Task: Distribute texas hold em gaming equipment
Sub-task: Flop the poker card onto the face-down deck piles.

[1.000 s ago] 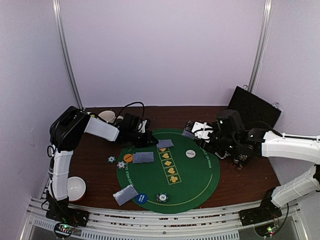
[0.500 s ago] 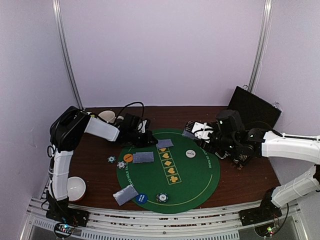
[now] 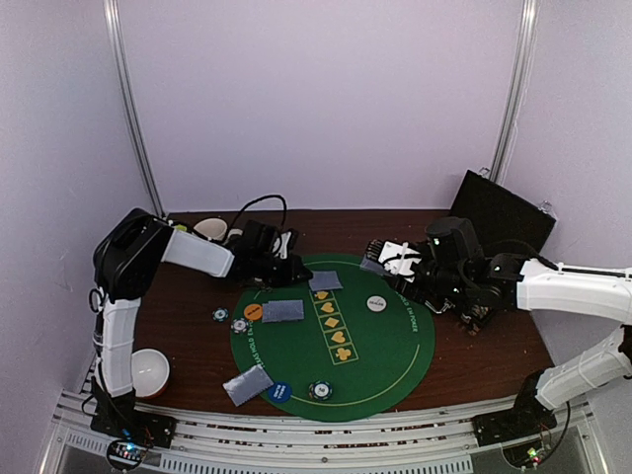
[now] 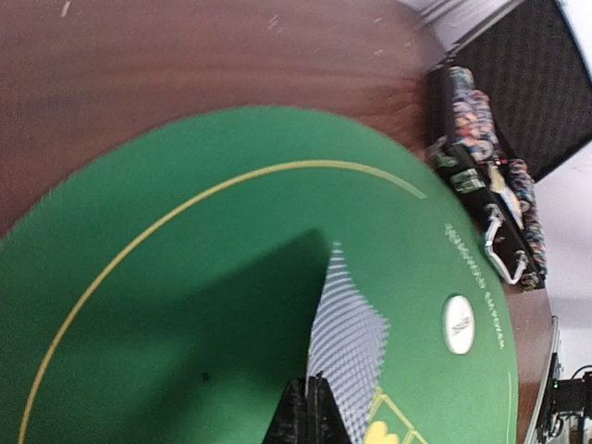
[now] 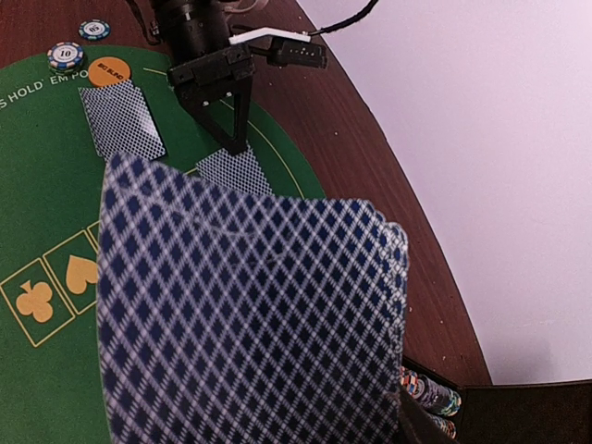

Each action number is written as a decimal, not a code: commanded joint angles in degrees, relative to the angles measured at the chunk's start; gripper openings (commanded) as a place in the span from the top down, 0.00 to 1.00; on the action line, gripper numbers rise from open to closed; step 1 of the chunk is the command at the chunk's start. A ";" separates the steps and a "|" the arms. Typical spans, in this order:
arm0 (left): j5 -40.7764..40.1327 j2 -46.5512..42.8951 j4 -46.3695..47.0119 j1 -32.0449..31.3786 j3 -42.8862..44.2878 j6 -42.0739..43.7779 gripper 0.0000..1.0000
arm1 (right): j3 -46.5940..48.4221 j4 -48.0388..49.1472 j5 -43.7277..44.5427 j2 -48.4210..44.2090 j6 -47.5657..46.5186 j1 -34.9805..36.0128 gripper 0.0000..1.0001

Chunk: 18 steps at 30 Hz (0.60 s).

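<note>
Dealing partway done: cards, chips and button discs dot the green mat; left gripper, fingers pressed together, meets the mat's far-edge card; right gripper pinches the undealt deck over the mat's far-right rim.

L arm & R arm: smooth white link shells w/ black joint housings, black wrist blocks, slim black tapering fingers on L gripper, thin black cable curving off L wrist, black bases w/ small green LEDs.
</note>
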 commanded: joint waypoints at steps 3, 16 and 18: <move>-3.06 -9.13 0.56 -0.53 2.23 17.65 1.00 | 0.79 -0.41 1.06 -1.73 -0.62 -0.40 0.53; -21.98 -12.83 14.78 -8.00 -9.71 76.42 1.00 | 1.41 -2.04 0.55 -3.40 -0.85 -0.58 0.53; -23.46 -11.48 16.74 -8.25 -9.44 80.67 1.00 | 1.63 -2.59 0.54 -3.55 -0.81 -0.55 0.53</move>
